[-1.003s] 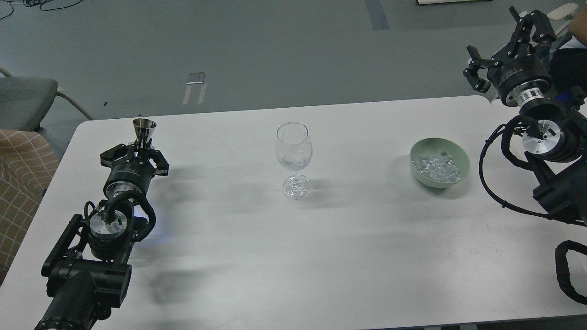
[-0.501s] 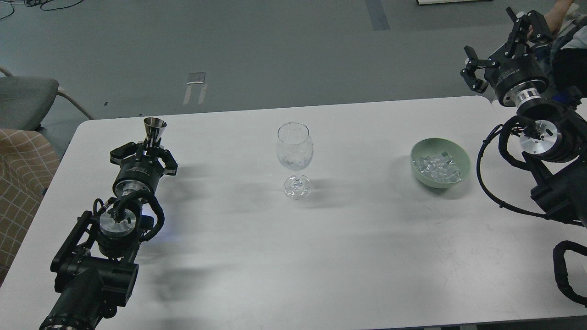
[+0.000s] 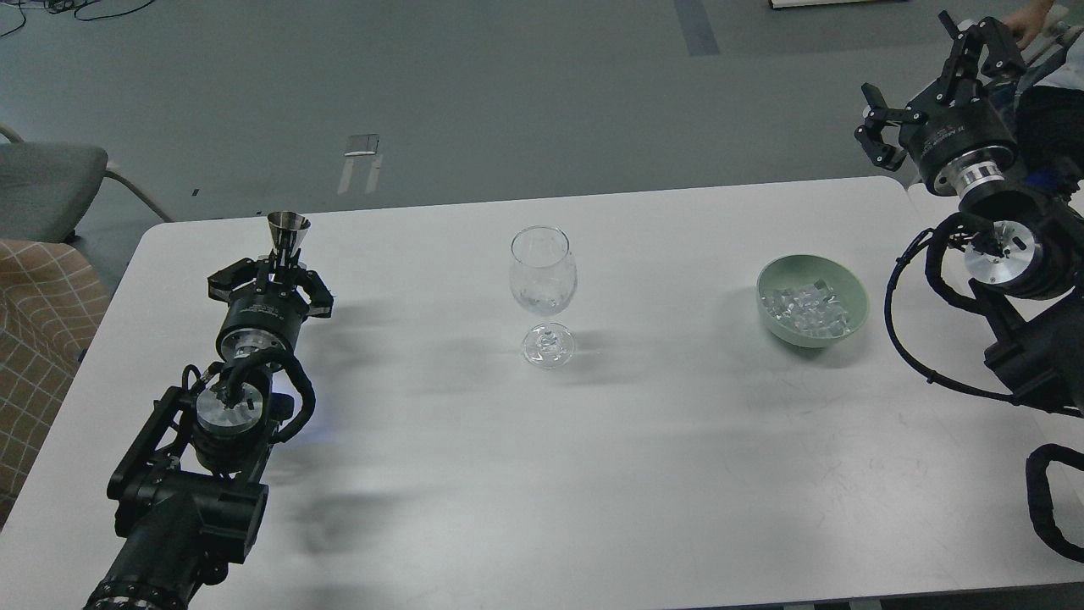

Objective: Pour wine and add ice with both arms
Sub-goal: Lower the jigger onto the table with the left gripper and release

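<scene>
A clear wine glass (image 3: 543,280) stands upright at the table's middle. Something clear glints low in its bowl; I cannot tell liquid from ice. The ice (image 3: 804,307) is a heap of small clear cubes in a pale green bowl (image 3: 855,298) to the right. My left gripper (image 3: 273,275) is shut on a small metal cone cup (image 3: 288,230), held upright over the table's left part, well left of the glass. The wine is not visible; the cup's inside is hidden. My right gripper (image 3: 927,89) is open and empty, raised beyond the table's far right corner.
The white table (image 3: 593,474) has rounded far corners. A grey chair (image 3: 47,182) and a checked cushion (image 3: 38,313) stand off the left side. A person's hand (image 3: 1025,25) shows at the top right behind my right gripper.
My left arm has moved a little to the right with the metal cup in its grip. My right gripper has not moved and stays open. The glass and bowl have not moved.
</scene>
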Available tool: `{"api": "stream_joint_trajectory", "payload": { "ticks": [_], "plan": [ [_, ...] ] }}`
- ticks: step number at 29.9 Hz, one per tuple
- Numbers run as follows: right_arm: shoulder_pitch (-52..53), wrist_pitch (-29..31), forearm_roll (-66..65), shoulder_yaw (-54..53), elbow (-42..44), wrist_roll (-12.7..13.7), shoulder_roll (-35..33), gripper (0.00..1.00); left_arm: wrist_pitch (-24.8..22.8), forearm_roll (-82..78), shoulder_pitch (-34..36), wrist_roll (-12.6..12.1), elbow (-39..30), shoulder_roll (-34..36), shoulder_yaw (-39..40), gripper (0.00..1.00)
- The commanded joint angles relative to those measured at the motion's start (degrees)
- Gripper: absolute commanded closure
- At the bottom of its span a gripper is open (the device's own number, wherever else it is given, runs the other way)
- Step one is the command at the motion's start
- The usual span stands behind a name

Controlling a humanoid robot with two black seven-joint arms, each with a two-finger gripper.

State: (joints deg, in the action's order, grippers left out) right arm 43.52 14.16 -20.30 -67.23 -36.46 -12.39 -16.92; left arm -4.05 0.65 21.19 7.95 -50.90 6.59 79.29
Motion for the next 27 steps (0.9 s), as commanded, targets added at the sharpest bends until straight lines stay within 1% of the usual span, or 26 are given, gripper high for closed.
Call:
{"api": "stream_joint_trajectory", "payload": {
  "ticks": [1, 10, 12, 15, 27],
  "plan": [
    [-0.1, 0.0, 0.0, 0.0, -0.1, 0.0, 0.0, 0.00, -0.1, 0.0, -0.1, 0.1, -0.1, -0.2, 0.0, 0.88],
    [-0.1, 0.0, 0.0, 0.1, 0.0, 0.0, 0.0, 0.00, -0.1, 0.0, -0.1, 0.2, -0.1, -0.4, -0.3, 0.85],
    [-0.1, 0.0, 0.0, 0.1, -0.1, 0.0, 0.0, 0.00, -0.1, 0.0, -0.2, 0.2, -0.1, -0.4, -0.4, 0.83],
    [-0.1, 0.0, 0.0, 0.0, 0.0, 0.0, 0.0, 0.00, -0.1, -0.1, -0.5, 0.3, -0.2, -0.4, -0.4, 0.77],
    [-0.1, -0.1, 0.0, 0.0, -0.1, 0.0, 0.5, 0.00, -0.1, -0.1, -0.8, 0.2, -0.6, -0.2, -0.5, 0.75]
  ]
}}
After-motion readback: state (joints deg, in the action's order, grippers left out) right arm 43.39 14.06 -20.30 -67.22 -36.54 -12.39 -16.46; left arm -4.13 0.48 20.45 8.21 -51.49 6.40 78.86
